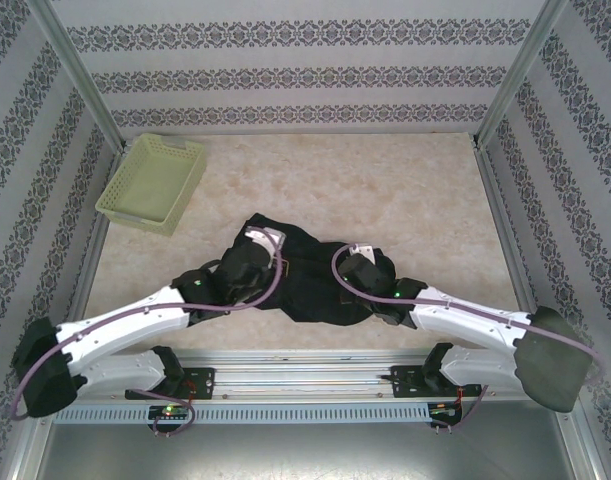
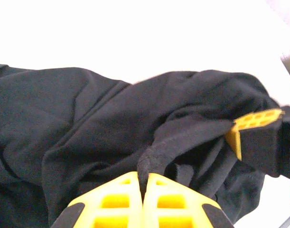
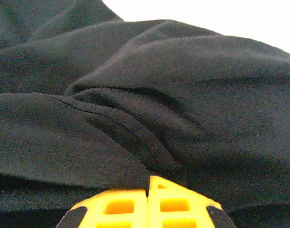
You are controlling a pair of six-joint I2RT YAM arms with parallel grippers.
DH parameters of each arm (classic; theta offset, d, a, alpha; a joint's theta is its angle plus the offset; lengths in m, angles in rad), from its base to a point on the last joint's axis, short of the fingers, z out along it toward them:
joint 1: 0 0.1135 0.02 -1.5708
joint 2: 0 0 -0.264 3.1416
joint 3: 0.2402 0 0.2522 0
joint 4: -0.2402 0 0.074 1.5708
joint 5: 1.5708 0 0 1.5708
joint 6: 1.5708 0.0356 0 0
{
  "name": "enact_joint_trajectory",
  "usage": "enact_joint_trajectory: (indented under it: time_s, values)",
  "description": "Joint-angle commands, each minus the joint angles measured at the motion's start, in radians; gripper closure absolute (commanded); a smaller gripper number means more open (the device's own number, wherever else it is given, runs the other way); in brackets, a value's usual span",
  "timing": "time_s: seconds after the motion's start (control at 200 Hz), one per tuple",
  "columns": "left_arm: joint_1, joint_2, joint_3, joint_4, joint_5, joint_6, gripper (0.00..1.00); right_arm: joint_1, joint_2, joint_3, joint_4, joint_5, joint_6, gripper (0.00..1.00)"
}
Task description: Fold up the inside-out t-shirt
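Nearest, on the near side of the inside-out t-shirt, two arms reach in, one from each flank. The left gripper has its fingers pressed together on a raised ridge of black cloth; the right gripper has its fingers likewise together, with a fold seemingly nipped at their tips. The shirt therefore lies directly at and beyond both sets of fingers, not off to either side. It sits as one crumpled heap on the tabletop, its long axis running roughly left to right and tilting away toward its left end; the left gripper holds near that farther left end and the right gripper nearer the right end, so neither arm is much closer, and I judge the coming move depends on the right gripper letting go and moving left toward the other to regrip. Beyond the shirt, well apart to its far left, stands one pale green lattice basket; in all: one shirt, one basket, two arms.
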State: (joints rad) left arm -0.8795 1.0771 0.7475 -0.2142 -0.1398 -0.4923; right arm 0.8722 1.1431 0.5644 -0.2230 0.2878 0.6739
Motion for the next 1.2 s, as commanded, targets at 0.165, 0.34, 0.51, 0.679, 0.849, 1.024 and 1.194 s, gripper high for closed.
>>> enact_joint_trajectory:
  time_s: [0.165,0.34,0.51,0.679,0.849,1.024,1.194]
  values:
    - [0.137,-0.086,-0.132,0.173,0.192,-0.128,1.00,-0.007,-0.089,-0.074,0.074,-0.052,-0.052,1.00]
    - [0.136,0.011,-0.119,0.211,0.299,-0.108,1.00,-0.002,-0.101,-0.025,-0.001,-0.024,-0.071,0.79]
    - [0.113,0.068,-0.112,0.210,0.313,-0.086,1.00,0.056,-0.147,0.023,-0.015,-0.068,-0.107,0.67]
    - [0.103,0.069,-0.125,0.228,0.309,-0.080,1.00,0.095,-0.044,0.044,0.099,-0.192,-0.070,0.67]
    - [0.102,0.052,-0.136,0.226,0.307,-0.083,1.00,0.110,0.111,0.082,0.143,-0.217,-0.059,0.69]
    - [0.101,0.027,-0.154,0.217,0.301,-0.078,1.00,0.073,0.211,0.155,0.066,-0.102,-0.053,0.70]
    - [0.102,0.012,-0.174,0.231,0.281,-0.081,1.00,-0.033,0.265,0.175,0.115,-0.117,-0.095,0.68]
